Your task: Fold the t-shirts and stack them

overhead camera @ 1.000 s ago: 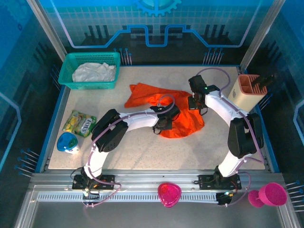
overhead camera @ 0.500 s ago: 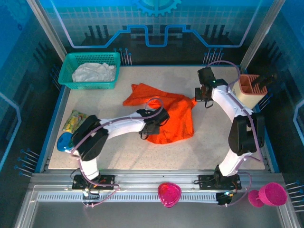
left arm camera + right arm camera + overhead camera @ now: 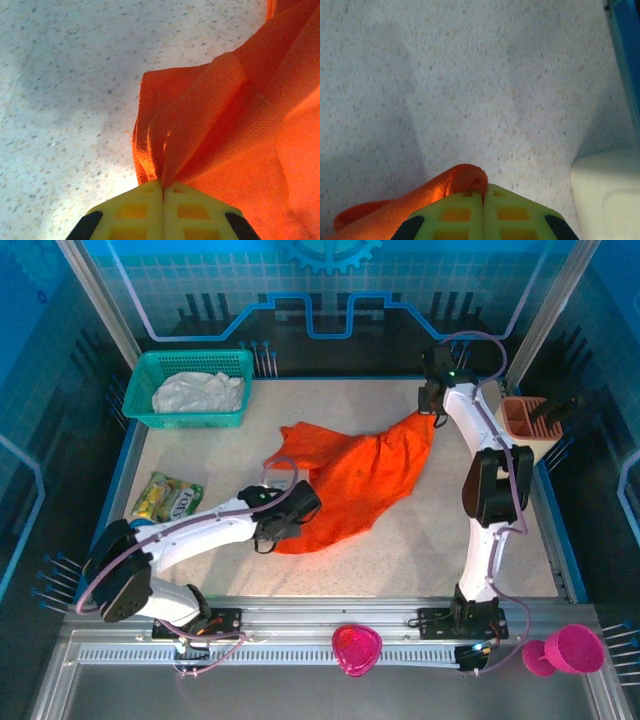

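Observation:
An orange t-shirt is stretched slantwise across the middle of the table, held at two ends. My left gripper is shut on its near-left corner, where bunched orange cloth is pinched between the yellow fingers. At the far right, my right gripper is shut on the opposite corner, and a small fold of orange cloth pokes out beside the fingers. A white t-shirt lies crumpled in the teal basket at the back left.
A beige holder stands at the right edge close to the right arm, and its corner shows in the right wrist view. A snack bag and a blue object lie at the left. Pink items sit on the front rail.
The right gripper has pulled its corner back and right toward the far edge; the left gripper has drawn its corner left and nearer. The orange shirt is now spread out between them.

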